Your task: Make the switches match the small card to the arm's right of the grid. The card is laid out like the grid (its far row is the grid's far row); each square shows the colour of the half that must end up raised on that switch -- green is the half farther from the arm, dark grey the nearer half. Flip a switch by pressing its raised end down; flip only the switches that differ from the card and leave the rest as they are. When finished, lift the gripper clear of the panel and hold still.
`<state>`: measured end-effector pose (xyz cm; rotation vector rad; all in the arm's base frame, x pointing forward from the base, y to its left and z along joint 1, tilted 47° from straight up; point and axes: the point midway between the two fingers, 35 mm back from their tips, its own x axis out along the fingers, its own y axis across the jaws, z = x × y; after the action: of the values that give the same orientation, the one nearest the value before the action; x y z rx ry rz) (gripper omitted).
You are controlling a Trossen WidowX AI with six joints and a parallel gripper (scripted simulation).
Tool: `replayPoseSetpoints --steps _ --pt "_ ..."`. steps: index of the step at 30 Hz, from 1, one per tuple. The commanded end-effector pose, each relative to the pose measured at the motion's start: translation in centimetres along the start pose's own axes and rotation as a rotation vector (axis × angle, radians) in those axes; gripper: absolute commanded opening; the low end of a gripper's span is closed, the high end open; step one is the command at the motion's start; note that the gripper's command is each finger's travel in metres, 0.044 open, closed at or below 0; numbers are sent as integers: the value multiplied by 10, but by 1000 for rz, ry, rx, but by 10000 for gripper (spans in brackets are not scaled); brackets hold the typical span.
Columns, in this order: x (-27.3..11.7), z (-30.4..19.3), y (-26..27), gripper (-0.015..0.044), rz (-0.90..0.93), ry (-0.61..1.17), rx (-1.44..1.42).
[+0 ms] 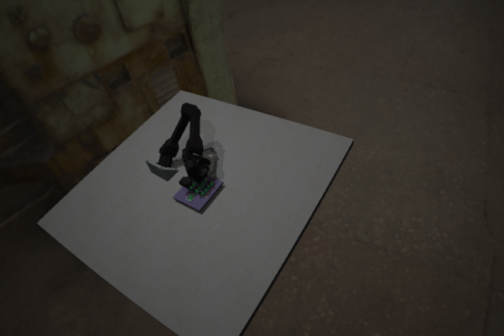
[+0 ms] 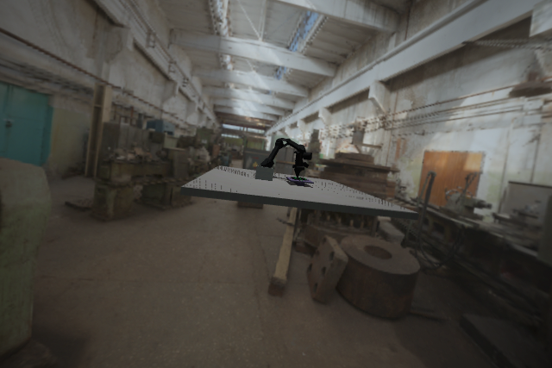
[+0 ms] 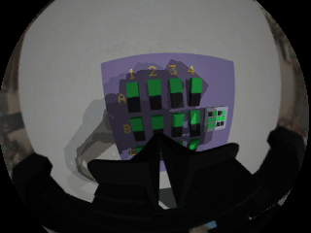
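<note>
The flat purple square panel of rocker switches (image 3: 167, 107) lies on the pale grey table top (image 1: 134, 238), just in front of the arm's base, so every switch sits within a short downward reach. In the wrist view its switches stand in columns numbered one to four and rows lettered from A at the far side; each switch is half green, half dark grey. The far row shows green on its far halves with dark below, while the second row looks more mixed. The nearest row is mostly hidden behind the fingers, so its setting cannot be read.

The small pale reference card (image 3: 218, 118) sits at the right edge of the panel, level with the second row, close enough to compare at a glance. Its squares are too small to read with confidence.

The black parallel-jaw gripper (image 3: 161, 155) hangs over the near middle of the grid, fingers pressed together and holding nothing. This makes one narrow tip, probably for pressing a single raised end without touching neighbours.

The black jointed arm (image 1: 187, 137) folds steeply down from its grey base block (image 1: 161, 169).
</note>
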<state>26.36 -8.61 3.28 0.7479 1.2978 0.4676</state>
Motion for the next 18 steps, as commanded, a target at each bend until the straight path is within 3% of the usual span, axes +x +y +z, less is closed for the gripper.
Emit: replayPoseSetpoints --steps 1,5,18 --pt "-17 2 -2 0 -5 5 -3" --pt "-61 3 -1 0 -3 23 1" --pt "-62 3 -50 0 -6 21 0"
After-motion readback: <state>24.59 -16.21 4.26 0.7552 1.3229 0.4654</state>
